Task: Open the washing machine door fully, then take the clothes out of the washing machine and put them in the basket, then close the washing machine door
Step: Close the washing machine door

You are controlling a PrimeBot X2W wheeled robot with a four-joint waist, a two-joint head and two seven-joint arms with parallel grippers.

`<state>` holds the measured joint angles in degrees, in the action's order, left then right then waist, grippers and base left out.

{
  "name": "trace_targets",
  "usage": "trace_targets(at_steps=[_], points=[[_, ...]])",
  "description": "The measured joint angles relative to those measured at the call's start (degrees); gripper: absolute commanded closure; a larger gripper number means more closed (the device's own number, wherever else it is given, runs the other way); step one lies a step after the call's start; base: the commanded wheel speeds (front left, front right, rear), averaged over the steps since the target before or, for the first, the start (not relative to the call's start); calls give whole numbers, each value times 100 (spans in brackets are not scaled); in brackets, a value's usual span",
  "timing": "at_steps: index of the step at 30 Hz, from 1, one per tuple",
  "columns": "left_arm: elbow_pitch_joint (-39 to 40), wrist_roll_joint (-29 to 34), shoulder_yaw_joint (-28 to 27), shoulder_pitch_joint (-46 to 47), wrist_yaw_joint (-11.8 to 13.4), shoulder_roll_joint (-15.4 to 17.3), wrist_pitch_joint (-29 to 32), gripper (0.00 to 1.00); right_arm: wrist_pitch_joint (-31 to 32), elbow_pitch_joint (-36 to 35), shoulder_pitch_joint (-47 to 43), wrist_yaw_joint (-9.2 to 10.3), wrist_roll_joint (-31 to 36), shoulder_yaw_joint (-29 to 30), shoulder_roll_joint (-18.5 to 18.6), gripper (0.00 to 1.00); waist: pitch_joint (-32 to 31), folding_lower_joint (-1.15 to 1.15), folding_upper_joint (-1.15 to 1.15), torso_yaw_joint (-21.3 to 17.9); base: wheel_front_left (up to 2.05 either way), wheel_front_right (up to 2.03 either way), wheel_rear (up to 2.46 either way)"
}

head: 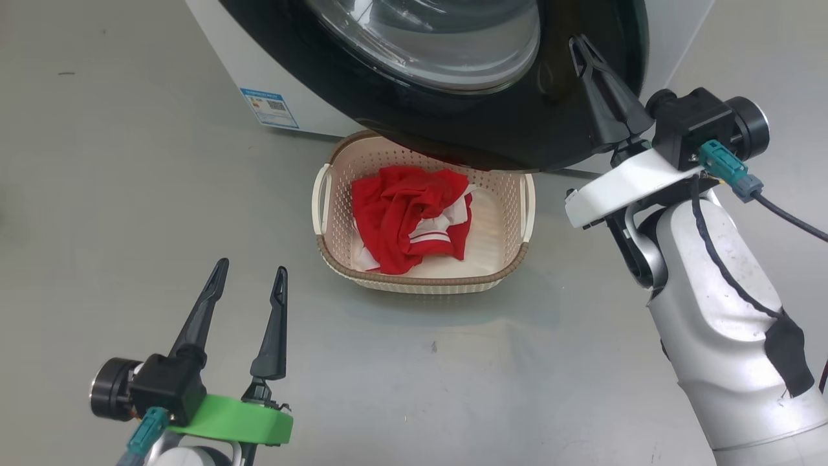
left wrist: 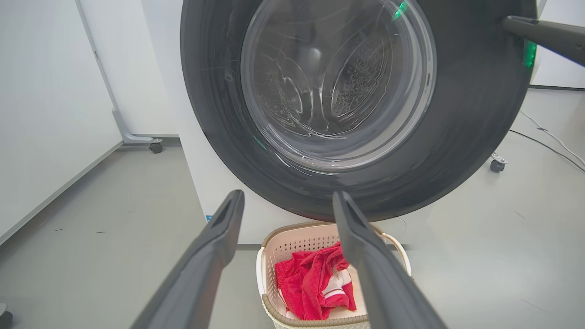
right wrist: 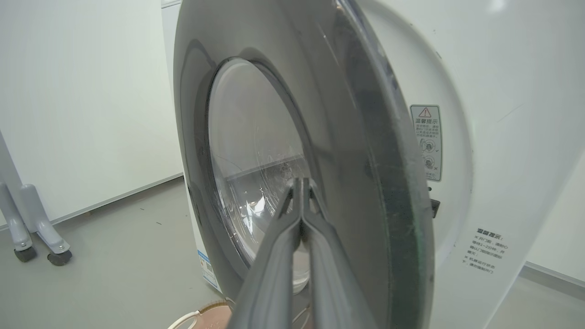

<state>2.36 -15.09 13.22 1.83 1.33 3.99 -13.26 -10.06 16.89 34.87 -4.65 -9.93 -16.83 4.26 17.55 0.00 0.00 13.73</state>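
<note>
Head view. The door (head: 491, 129) of the machine (head: 226, 45) fills the upper frame, its glass window (head: 440, 45) sunk inward, away from the camera. In the right wrist view the door stands slightly ajar, with a narrow gap between its rim and the white front; a warning sticker (right wrist: 426, 141) sits on that front, just beyond the rim.

The basket (head: 420, 285) rests on the grey floor (head: 129, 194) in front of the machine, its far end tucked under the door's lower edge. The red-and-white clothes (head: 407, 213) lie heaped inside it. A blue label (head: 268, 107) marks the machine's lower front, left of the basket.

The right gripper (head: 577, 45) is fully closed and holds nothing. Its paired fingers reach up across the door's black ring on the right side, tips near the window's edge; whether they touch the surface cannot be told.

The left gripper (head: 252, 266) hangs low at the left, well apart from the basket, jaws spread wide and empty, fingers pointing toward the machine.
</note>
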Motion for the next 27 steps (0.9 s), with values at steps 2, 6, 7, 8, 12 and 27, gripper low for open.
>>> trace_targets(at_steps=[2,6,7,8,12,27], points=[[-37,0,9,63,-12,-9,-1,0,-3,109,119,-13,0,22,19,100,69,0,0,67,0,0,0],[-126,0,5,118,-12,-31,-51,0,-35,300,310,-46,-1,56,35,100,171,0,0,174,0,0,0],[-152,0,5,119,-12,-35,-51,0,-36,346,352,-53,-2,68,35,100,187,0,0,190,0,0,0],[-168,0,4,120,-12,-38,-51,0,-43,385,389,-53,-3,88,35,100,200,0,0,204,0,0,0],[-200,0,2,149,-12,-52,-52,0,-93,521,544,-53,-11,178,55,100,222,0,0,223,0,0,0],[-223,-2,48,408,-63,-99,-101,0,-162,1015,1312,-12,-49,541,314,100,500,0,0,252,0,0,0]])
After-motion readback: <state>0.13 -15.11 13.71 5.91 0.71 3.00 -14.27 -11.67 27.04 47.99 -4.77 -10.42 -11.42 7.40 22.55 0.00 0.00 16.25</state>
